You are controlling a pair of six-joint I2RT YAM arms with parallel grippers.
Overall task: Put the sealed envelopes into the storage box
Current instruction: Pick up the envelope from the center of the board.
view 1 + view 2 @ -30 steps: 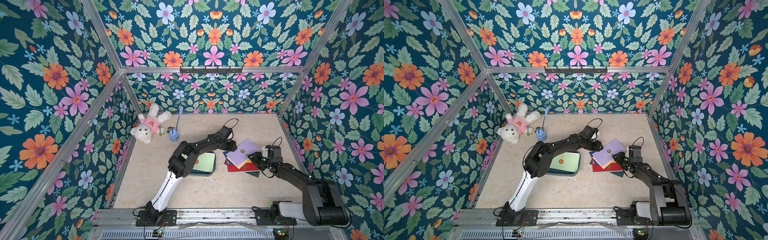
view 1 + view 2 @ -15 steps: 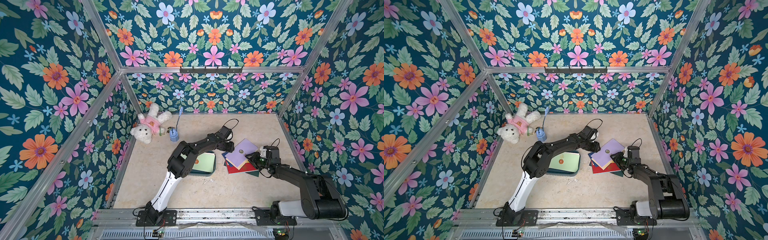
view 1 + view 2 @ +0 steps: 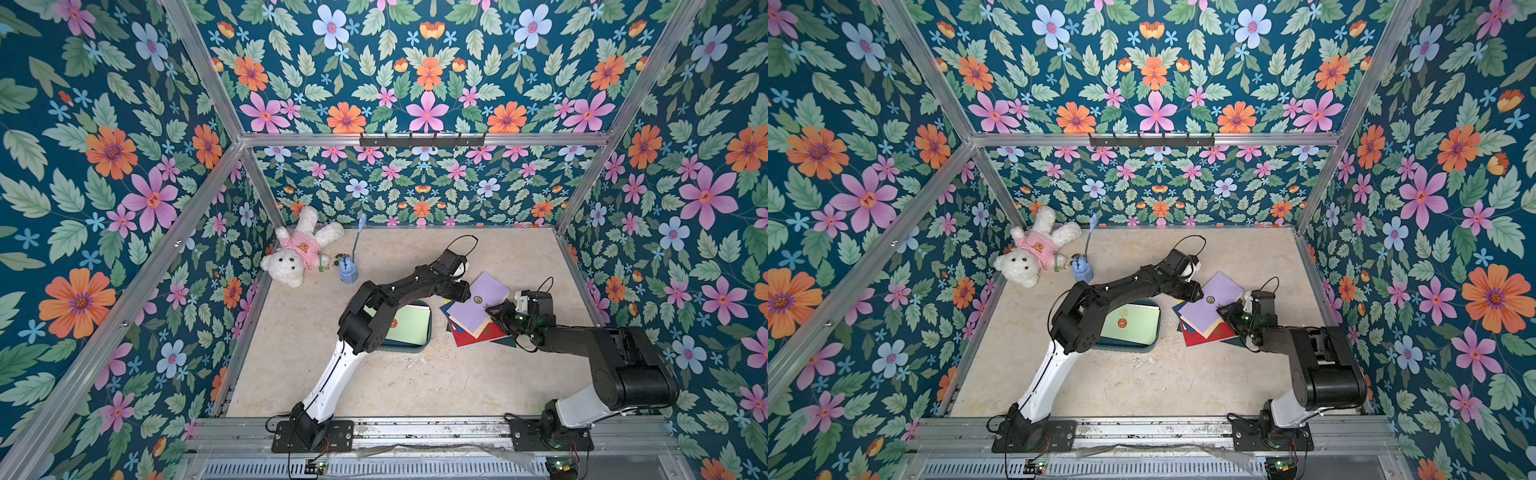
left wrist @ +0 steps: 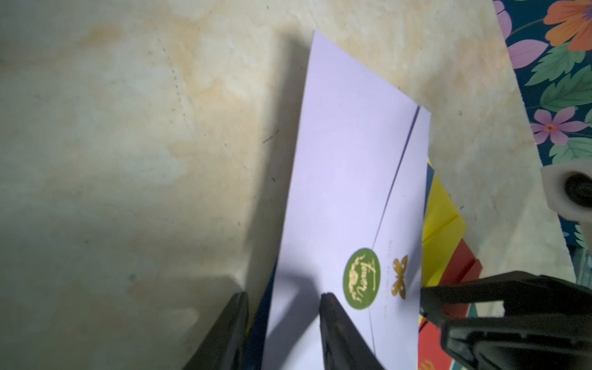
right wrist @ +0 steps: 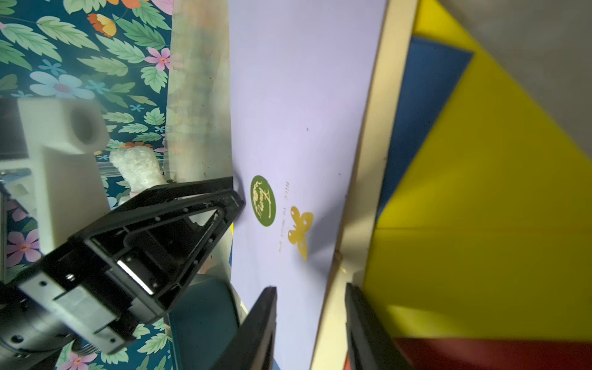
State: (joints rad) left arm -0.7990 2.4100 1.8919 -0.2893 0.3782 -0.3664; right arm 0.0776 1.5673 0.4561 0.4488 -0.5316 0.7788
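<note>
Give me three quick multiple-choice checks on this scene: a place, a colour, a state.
1. Where does the light green envelope lie? A on the pile; B in the storage box; C by the teddy bear.
2. What colour is the seal on the lilac envelope? A green; B red; C blue.
3. How does the left gripper stand? A shut tight; B out of view; C open at the lilac envelope's edge.
1 B: the teal rim surrounds it.
2 A: the left wrist view shows a green sticker.
3 C: a gap shows between its fingers, which straddle that edge.
</note>
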